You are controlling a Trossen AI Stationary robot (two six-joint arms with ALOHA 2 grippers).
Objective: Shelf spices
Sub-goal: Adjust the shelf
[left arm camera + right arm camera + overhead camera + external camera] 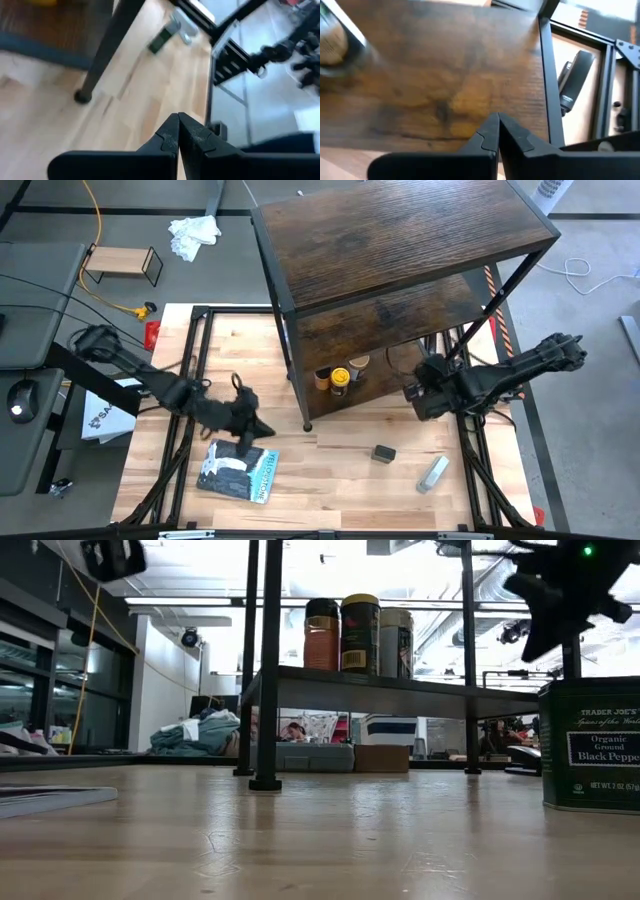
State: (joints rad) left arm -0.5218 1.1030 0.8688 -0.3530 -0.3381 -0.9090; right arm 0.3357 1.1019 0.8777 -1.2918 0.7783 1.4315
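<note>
Three jars (340, 377) are sitting on the shelf's (400, 230) lower board; the black tin (384, 453) is waiting near the desk's front edge — the right gripper (412, 393), jaws together and empty, should be opening wide before descending squarely over it.

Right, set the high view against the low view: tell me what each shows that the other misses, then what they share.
Only the high view shows the left gripper above the blue-grey packet, the grey-white tube, the right gripper beside the shelf's lower board, and the small light-wood rack.

Only the low view shows the black pepper tin's label and the room beyond the table.

Both show three spice jars on the lower board, and the black pepper tin on the table.
</note>
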